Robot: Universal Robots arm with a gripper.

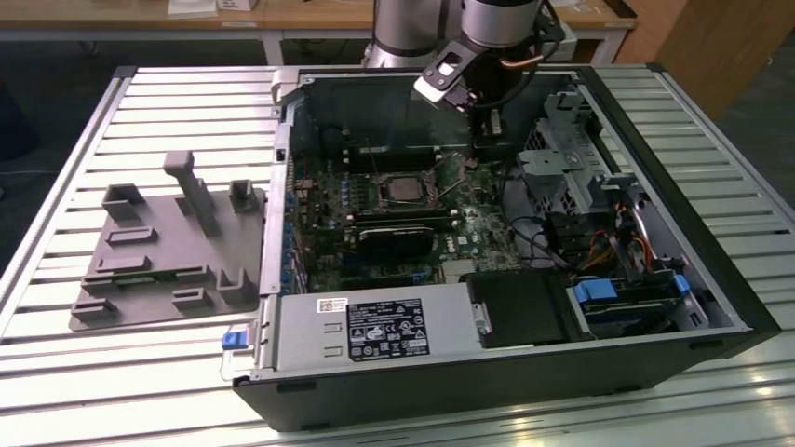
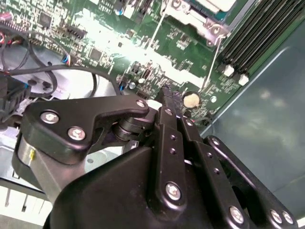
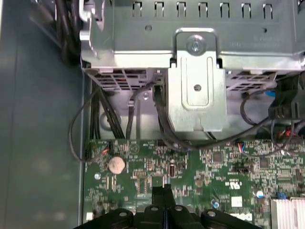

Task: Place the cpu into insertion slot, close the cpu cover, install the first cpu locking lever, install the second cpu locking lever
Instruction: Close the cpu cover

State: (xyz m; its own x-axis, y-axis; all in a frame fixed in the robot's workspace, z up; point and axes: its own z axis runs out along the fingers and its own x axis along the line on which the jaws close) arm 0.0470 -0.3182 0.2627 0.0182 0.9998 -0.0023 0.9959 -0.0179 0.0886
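Note:
The cpu [image 1: 400,190] lies flat in the insertion slot [image 1: 374,190] on the green board inside the open computer case. The silver cpu cover [image 1: 401,175] frames it, and a corner of that frame [image 2: 198,21] appears in the second wrist view. Two thin wire levers [image 2: 213,59] run out from that corner; I cannot tell whether they are latched. My gripper [image 1: 489,124] hangs over the board toward the exterior view's right of the slot, apart from it. Its black fingers [image 2: 167,93] are pressed together with nothing between them, and they also show in the first wrist view [image 3: 163,191].
A grey fixture plate [image 1: 162,251] lies on the slatted table beside the case. Inside the case are a metal drive cage [image 3: 195,86], loose black cables [image 3: 162,119], a coin battery [image 3: 116,165], long memory slots [image 2: 257,33], a black block [image 1: 395,244] and the power supply [image 1: 360,331].

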